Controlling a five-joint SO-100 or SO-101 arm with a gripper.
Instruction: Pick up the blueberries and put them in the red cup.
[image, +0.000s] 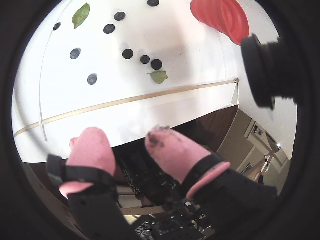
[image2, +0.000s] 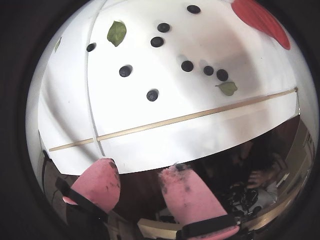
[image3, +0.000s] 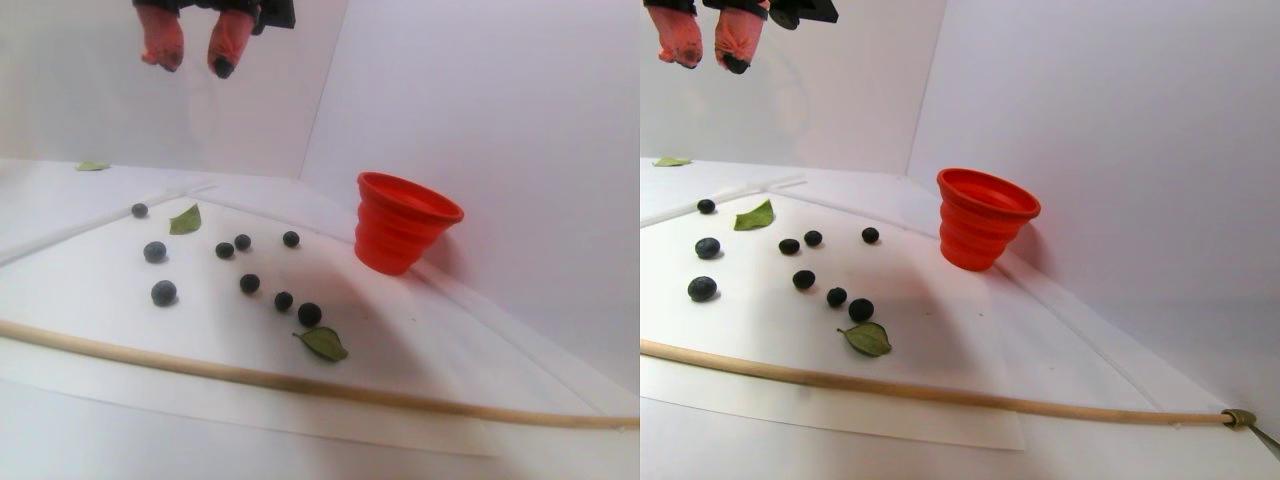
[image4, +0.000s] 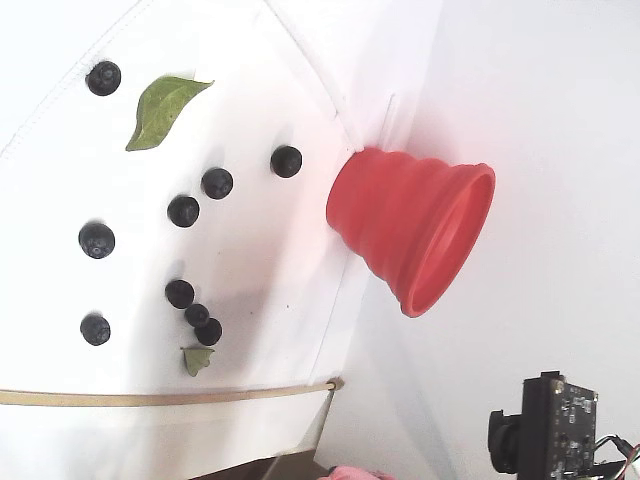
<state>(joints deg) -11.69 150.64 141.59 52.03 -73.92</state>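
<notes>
My fingers (image3: 196, 58) hang spread and empty, high above the surface (image3: 420, 330). All 9 blueberries (image3: 250, 283) lie scattered there, beside the upright red cup (image3: 403, 224). Next, I'd descend over 1 berry.

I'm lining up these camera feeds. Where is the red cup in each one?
A wrist view: red cup at the top right.
Another wrist view: cup cut off at the top right edge.
Stereo pair view: cup right of centre in the left half, again in the right half.
Fixed view: cup centre right, lying sideways in the picture.
Shared landmark: the wooden stick.
</notes>
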